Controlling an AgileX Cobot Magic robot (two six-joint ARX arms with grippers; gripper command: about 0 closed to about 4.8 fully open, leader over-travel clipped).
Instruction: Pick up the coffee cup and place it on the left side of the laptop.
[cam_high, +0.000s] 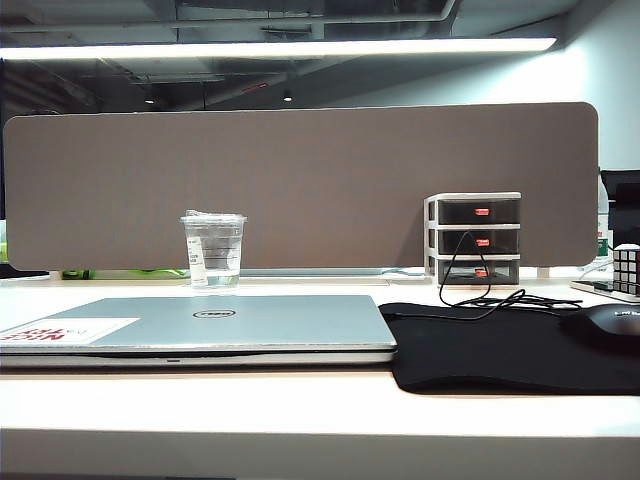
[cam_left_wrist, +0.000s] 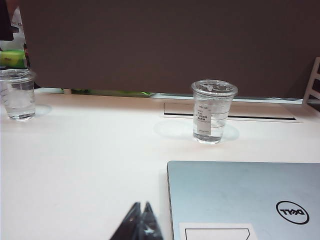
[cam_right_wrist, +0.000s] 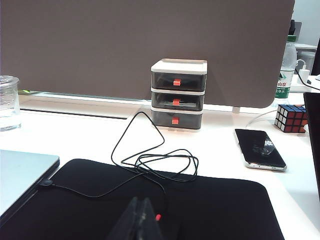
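Across the back of the exterior view runs a grey-brown partition panel (cam_high: 300, 185), filling most of the upper half. Below it the pale bench (cam_high: 300, 410) spans the whole width. On the bench, lower left, lies the closed silver laptop (cam_high: 200, 325), logo up, with a white sticker with red lettering at its left end. Touching its right edge, lower right, is a black mouse pad (cam_high: 500, 350) with a black mouse (cam_high: 610, 322) at the far right and a thin black cable (cam_high: 480, 295) looping off it towards the back. Behind the pad, right of centre, stands a three-drawer organiser (cam_high: 475, 238) against the panel. A phone (cam_right_wrist: 260, 149) lies face up at the right of the right wrist view, near a puzzle cube (cam_right_wrist: 291, 118). The coffee cup (cam_high: 213, 250) stands upright just behind the laptop, left of centre, apart from its rear edge; a second clear cup (cam_left_wrist: 17, 95) sits well apart at the left edge of the left wrist view.

The left gripper (cam_left_wrist: 138, 225) shows at the bottom edge of its view, jaws pressed together over bare bench beside the laptop's left edge, holding nothing. The right gripper (cam_right_wrist: 137, 220) sits at the bottom of its view over the mouse pad, jaws likewise together and empty.
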